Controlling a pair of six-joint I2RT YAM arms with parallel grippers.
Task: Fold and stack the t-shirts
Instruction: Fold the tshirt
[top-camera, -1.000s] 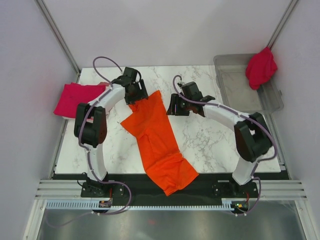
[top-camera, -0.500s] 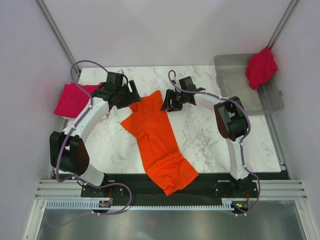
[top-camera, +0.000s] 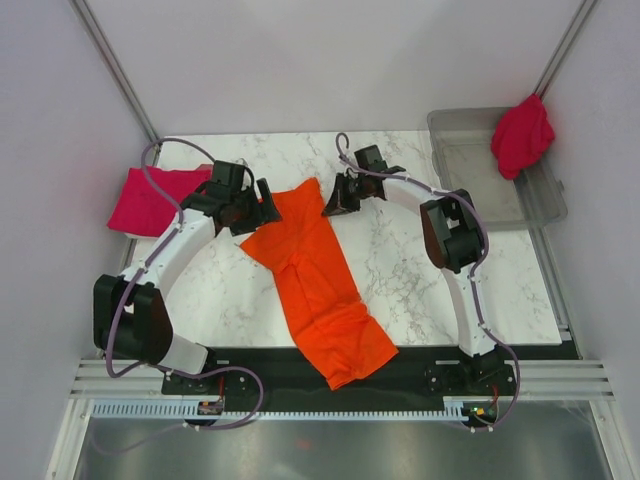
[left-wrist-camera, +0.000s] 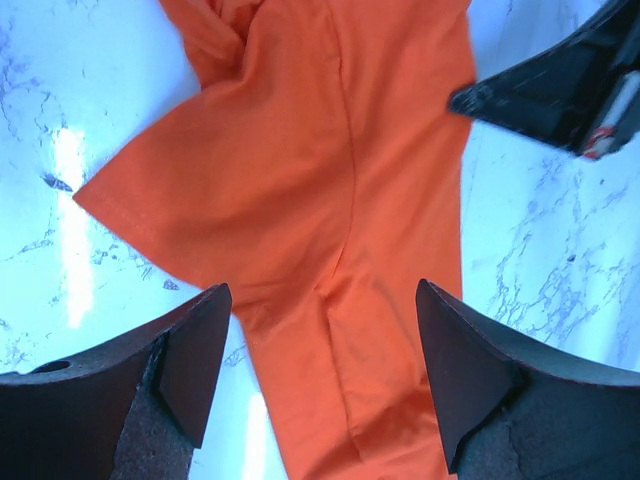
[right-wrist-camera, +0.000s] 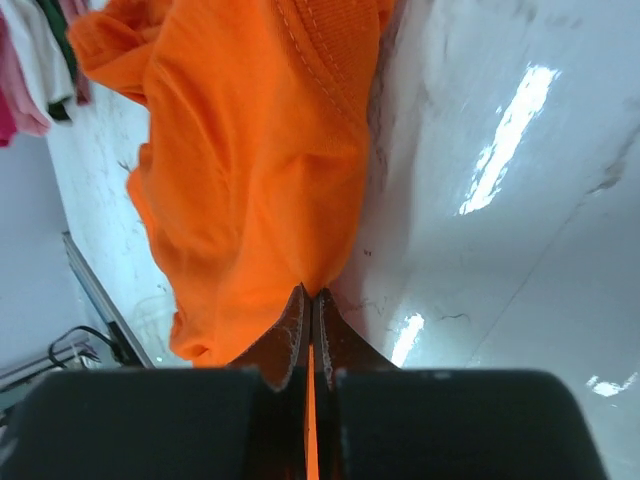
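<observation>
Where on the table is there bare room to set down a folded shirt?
Largest bare marble: between the bright orange cloth t-shirt and the right arm. A smaller patch: between the shirt and the left arm. Crowded at the far middle: left end effector and right end effector sit at the shirt's top.

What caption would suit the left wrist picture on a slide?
The left arm's open jaws hover over the orange t-shirt lying on the marble table.

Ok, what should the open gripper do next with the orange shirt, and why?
Probably lower the left gripper and close it on the orange t-shirt. The right gripper is pinched shut on the cloth's edge, but the left one hangs open above the shirt, holding nothing. Folding likely needs both gripping.
</observation>
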